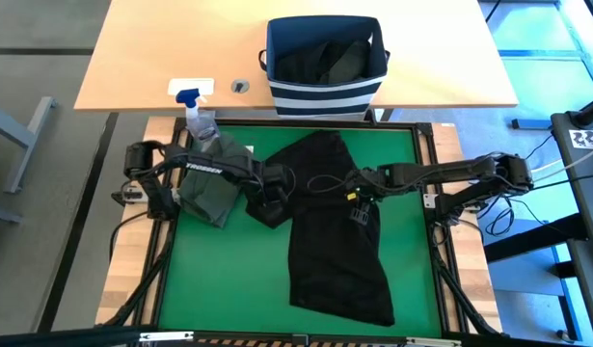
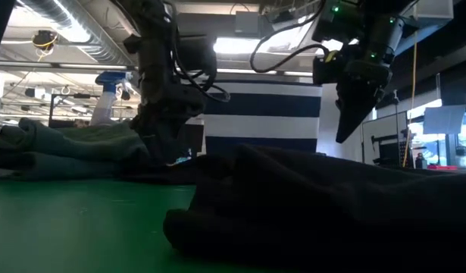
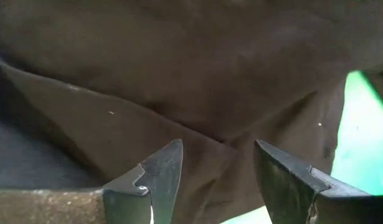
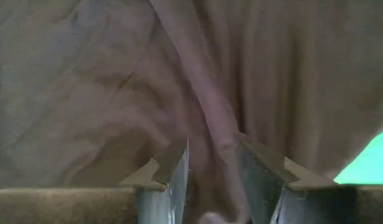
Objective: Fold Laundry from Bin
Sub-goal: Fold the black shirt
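Cloth covers part of the green mat (image 1: 412, 241): one black garment (image 1: 339, 246) lies spread from the mat's far edge nearly to its near edge, rumpled, with a raised fold running under both arms. The left tool (image 1: 269, 204) sits low at the garment's left upper corner; in its wrist view its two fingers (image 3: 160, 177) stand spread with dark cloth just beyond the tips and nothing between them. The right tool (image 1: 359, 198) is over the garment's upper middle, a little right of the left one. From the level view it hangs (image 2: 352, 114) clear above the cloth, pointing down. Its wrist view shows a ridge of fabric running between the fingers (image 4: 172, 171), which stand partly apart; whether they pinch that ridge I cannot tell.

Left of the black piece, touching the left arm, lies one dark olive green garment (image 1: 211, 178), folded into a rough rectangle at the mat's left side. Just beyond it, at the mat's far left corner, stands one clear spray bottle (image 1: 198, 114) with a blue nozzle.

Farther back, on the wooden counter (image 1: 151, 58), stands one bin (image 1: 325, 94), navy with white stripes, directly behind the mat's middle. Dark cloth (image 1: 325, 60) lies inside it; how many pieces I cannot tell.

Two arms, two tools, two garments on the mat.
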Available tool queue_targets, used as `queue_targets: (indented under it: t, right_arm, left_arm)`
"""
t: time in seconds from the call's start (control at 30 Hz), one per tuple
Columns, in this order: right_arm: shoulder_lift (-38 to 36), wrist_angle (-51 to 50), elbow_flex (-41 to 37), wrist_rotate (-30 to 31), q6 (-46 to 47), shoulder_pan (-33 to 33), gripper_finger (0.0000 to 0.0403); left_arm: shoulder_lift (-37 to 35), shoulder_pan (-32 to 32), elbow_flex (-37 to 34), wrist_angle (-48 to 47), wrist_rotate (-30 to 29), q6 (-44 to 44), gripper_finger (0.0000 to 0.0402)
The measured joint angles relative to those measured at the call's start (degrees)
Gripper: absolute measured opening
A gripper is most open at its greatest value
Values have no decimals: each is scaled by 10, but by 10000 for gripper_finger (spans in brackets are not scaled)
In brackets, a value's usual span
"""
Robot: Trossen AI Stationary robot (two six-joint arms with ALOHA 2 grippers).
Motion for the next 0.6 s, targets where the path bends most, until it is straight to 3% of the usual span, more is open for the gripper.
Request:
queue_targets:
  t: [0.3,0.43,0.6]
  right_arm:
    - [0,1,0,-1,-14,-2,130]
    - [0,1,0,-1,-14,-2,130]
    - [0,0,0,-1,-14,-2,130]
  left_arm:
    - [5,-21,-1,-11,-64,-1,184]
    - [5,-22,-1,-12,-69,16,152]
    - [5,-22,-1,-17,-69,35,85]
